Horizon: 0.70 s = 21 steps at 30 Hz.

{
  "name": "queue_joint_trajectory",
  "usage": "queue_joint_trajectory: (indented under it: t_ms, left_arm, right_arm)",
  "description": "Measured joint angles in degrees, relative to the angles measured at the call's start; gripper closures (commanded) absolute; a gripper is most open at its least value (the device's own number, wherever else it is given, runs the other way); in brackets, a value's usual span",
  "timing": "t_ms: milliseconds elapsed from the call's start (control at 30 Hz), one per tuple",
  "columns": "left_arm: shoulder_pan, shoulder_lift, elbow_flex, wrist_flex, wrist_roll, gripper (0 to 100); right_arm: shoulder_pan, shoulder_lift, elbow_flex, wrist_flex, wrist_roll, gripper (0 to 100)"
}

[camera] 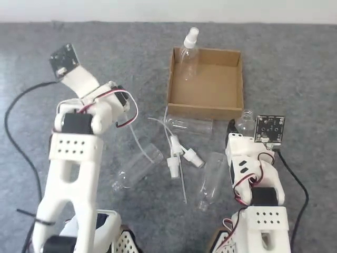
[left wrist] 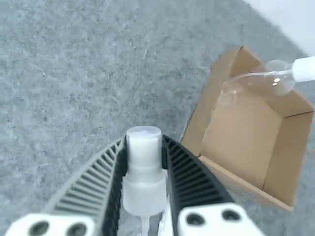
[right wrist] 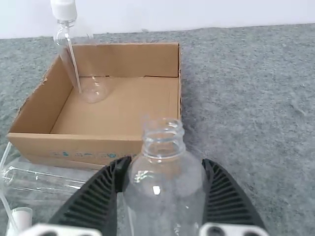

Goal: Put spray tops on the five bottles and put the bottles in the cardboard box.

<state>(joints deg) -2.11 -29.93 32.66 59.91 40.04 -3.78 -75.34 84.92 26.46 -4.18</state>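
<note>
My left gripper (left wrist: 143, 145) is shut on a white spray top (left wrist: 142, 172), held above the grey mat to the left of the cardboard box (left wrist: 237, 132). From above, this gripper (camera: 120, 101) has the top's thin tube hanging below it. My right gripper (right wrist: 165, 164) is shut on a clear open-necked bottle (right wrist: 165, 182), upright just off the box's near right corner (camera: 234, 112). One capped bottle (camera: 188, 52) leans in the box's far left corner. Three bare bottles lie on the mat: one (camera: 190, 125) along the box front, one (camera: 134, 169), one (camera: 210, 180).
Three loose spray tops (camera: 174, 158) (camera: 192, 157) with long tubes lie between the lying bottles. A black cable (camera: 16, 142) curves on the mat by the left arm. The cardboard box floor (right wrist: 128, 105) has free room beside the capped bottle (right wrist: 78, 64).
</note>
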Motion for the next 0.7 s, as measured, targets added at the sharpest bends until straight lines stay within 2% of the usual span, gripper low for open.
queue_joint_trajectory:
  t_ms: [433, 600, 700]
  left_arm:
    - [-1.6, -13.1, 7.3, -3.8, -1.3, 99]
    - [-4.7, -18.0, 8.1, -3.8, -2.0, 99]
    - [-5.1, -21.3, 10.0, -3.8, -2.0, 99]
  right_arm:
    - [-13.5, 0.0, -12.0, 13.6, 0.0, 89.4]
    - [-21.0, 0.0, -13.9, 14.5, 0.4, 89.4]
    - [-25.2, 0.0, -13.9, 14.5, 3.3, 89.4]
